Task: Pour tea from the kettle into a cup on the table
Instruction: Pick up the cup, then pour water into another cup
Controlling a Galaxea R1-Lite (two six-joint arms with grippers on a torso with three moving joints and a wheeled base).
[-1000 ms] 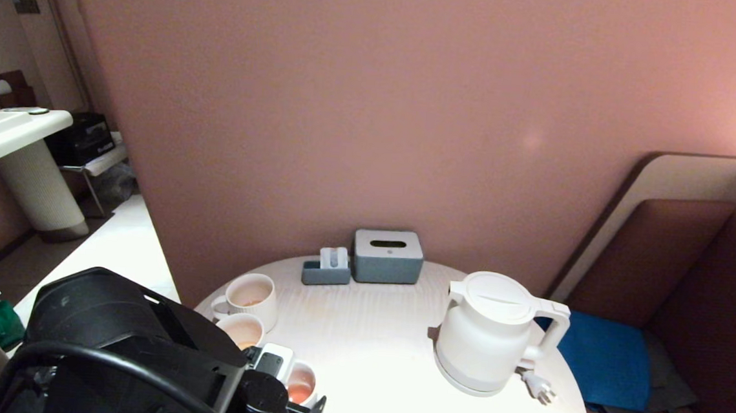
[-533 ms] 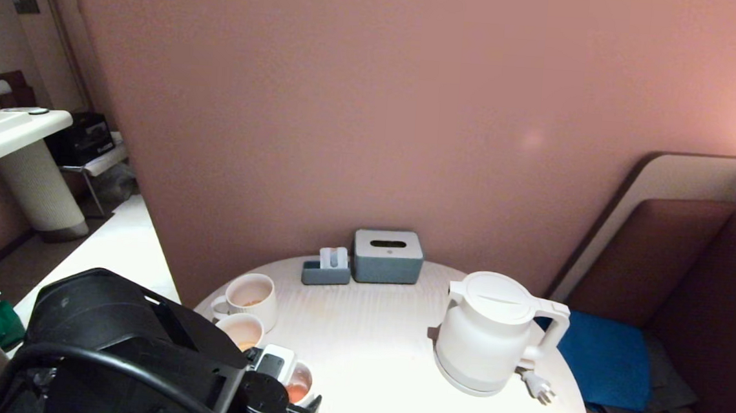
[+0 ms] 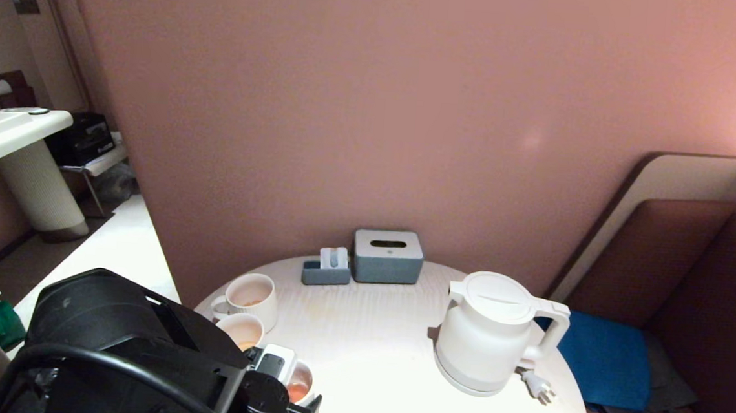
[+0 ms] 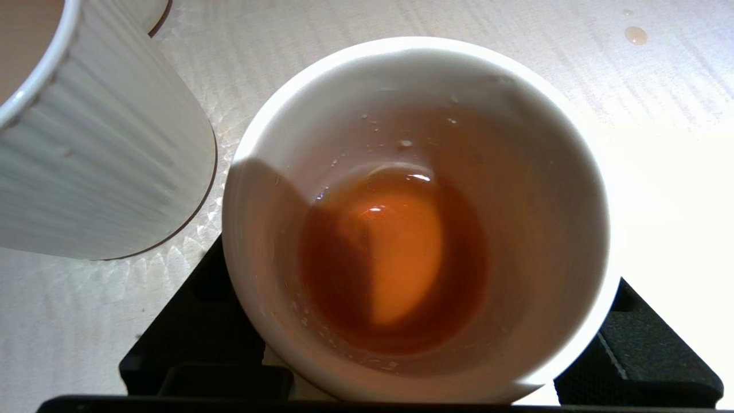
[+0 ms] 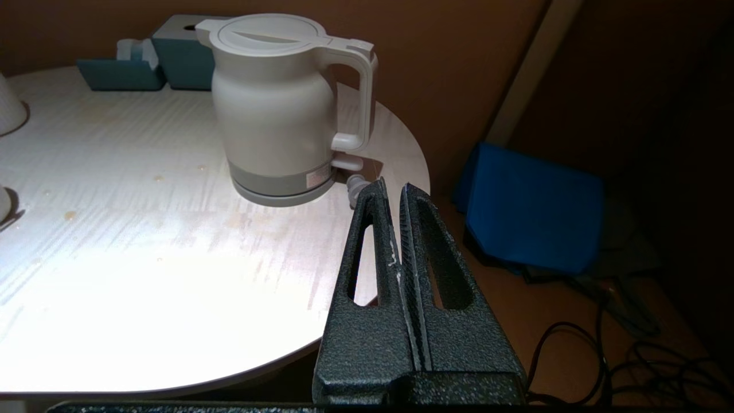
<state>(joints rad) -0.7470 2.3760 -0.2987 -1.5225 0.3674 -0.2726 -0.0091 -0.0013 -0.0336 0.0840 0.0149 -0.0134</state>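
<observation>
One small cup (image 4: 413,218) held a shallow pool of tea (image 4: 395,258) at the table's (image 3: 381,389) near left edge, the left gripper (image 4: 413,367) clasping its sides, seemingly to steady it. Beside it stood a ribbed mug (image 4: 97,143). The kettle (image 3: 495,332) sat upright on its base at the right, handle toward the right gripper (image 5: 395,189), whose fingers were pressed together off the rim.

Your head view looks forward and down over the table (image 3: 372,336), from well back. Your left wrist view faces straight down into the cup (image 4: 413,223), very near. Your right wrist view, low at the table's edge, shares the kettle (image 5: 281,109) with the head view.
</observation>
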